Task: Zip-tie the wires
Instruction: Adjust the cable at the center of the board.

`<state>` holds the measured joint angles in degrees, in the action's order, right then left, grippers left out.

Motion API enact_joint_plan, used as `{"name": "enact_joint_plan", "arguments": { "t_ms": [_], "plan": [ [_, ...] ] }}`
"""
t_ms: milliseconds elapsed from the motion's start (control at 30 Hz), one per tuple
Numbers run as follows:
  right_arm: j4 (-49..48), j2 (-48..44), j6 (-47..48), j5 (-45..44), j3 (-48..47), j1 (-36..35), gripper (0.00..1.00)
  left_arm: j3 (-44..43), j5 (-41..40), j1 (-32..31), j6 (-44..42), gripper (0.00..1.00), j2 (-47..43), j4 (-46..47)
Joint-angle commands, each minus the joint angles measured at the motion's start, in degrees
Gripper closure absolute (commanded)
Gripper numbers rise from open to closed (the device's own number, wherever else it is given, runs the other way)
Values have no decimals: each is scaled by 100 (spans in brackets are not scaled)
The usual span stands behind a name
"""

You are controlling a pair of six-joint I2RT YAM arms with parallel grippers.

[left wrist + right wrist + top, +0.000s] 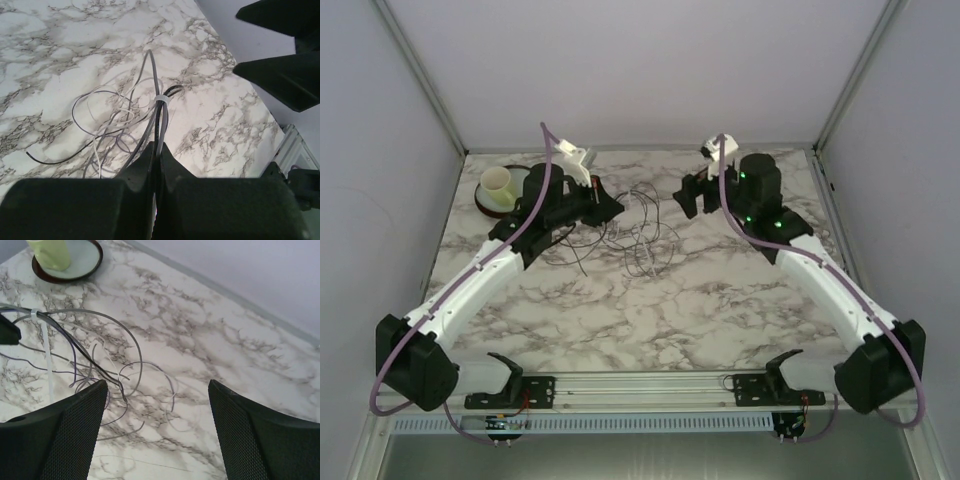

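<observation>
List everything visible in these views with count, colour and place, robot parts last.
wires: one loose tangle, mostly dark grey, middle of the table, one part bunched together
zip tie: one, white, looped around the bunched wires just ahead of the left gripper
cup: one, pale yellow, upright on the saucer
saucer: one, dark rim with pale centre, far left of the table
table: one, white and grey marble pattern
left gripper: one, black, shut on the wires
right gripper: one, black, open and holding nothing, to the right of the tangle
</observation>
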<state>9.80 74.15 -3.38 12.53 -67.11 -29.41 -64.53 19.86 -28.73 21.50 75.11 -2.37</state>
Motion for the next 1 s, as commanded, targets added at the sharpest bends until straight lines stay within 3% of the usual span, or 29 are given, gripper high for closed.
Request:
{"name": "enact_joint_plan", "arguments": {
  "t_ms": [0, 133, 267, 700, 967],
  "plan": [
    [-1158, -535, 897, 1203, 700, 157, 19, 17, 43, 6, -293, 100, -291, -111],
    [-2629, -730, 1312, 2429, 1460, 156, 20, 104, 254, 7, -420, 100, -432, -86],
    [-3156, -476, 1724, 3142, 1571, 46, 20, 158, 490, 8, -557, 100, -537, -74],
    [-2996, 344, 2280, 3240, 903, -412, 16, 219, 756, 6, -697, 100, -628, -115],
    [-2671, 689, 2590, 3028, 583, -481, 26, 231, 863, 4, -723, 100, -659, -106]
  ]
}}
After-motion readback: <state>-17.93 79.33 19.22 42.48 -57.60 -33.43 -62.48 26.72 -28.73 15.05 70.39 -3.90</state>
